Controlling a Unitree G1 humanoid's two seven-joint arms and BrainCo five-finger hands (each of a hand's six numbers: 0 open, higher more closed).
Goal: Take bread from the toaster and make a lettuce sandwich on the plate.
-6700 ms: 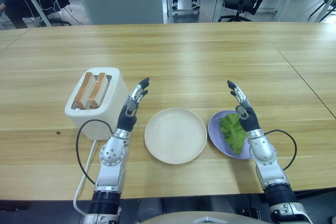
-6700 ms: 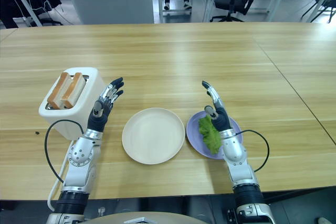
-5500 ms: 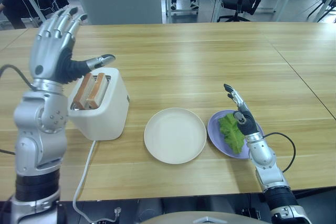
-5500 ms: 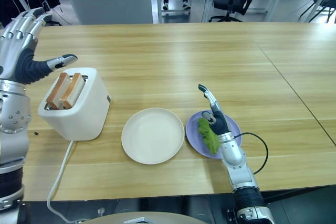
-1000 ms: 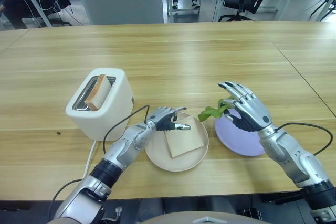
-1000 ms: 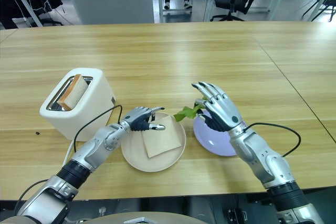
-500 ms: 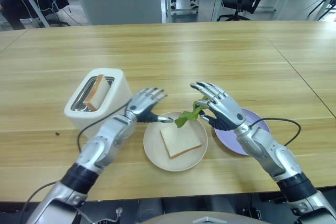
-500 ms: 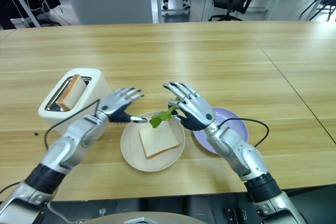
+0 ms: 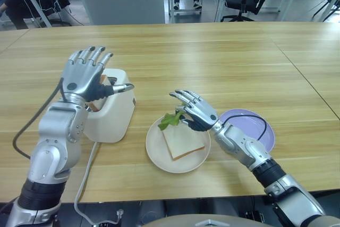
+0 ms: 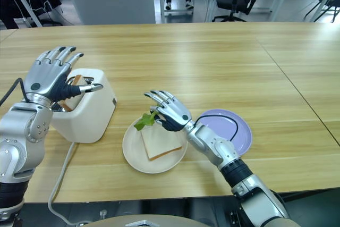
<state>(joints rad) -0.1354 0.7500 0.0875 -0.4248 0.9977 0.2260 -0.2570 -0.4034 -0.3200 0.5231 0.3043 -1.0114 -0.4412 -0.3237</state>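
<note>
On the wooden table [image 9: 223,62], left of centre: white toaster [image 9: 114,115], upright, its power cord [image 9: 85,171] trailing off the near edge.

Left hand [image 9: 85,78]: raised at the toaster's left side, back of the hand toward the camera. Fingers are spread and extended upward, thumb out to the right. It holds nothing. A toasted slice [image 10: 76,82] sits in the slot, mostly hidden behind this hand.

Just right of the toaster: round cream plate [image 9: 155,150], lying flat. One bread slice [image 9: 183,142] lies flat on it, roughly centred, with a corner toward the near-right rim.

Right hand [image 9: 197,113]: over the far edge of the cream plate. Thumb and a finger are pinched on a green lettuce leaf [image 9: 171,120]; the other fingers are fanned out. The leaf hangs from the pinch toward the left, at the far-left corner of the bread slice. Cannot tell whether it touches the bread.

Just beside the cream plate, on its right: purple plate [image 9: 263,139], lying flat. The right forearm crosses its near-left part. A black cable [image 9: 261,120] from that arm loops over the purple plate.
</note>
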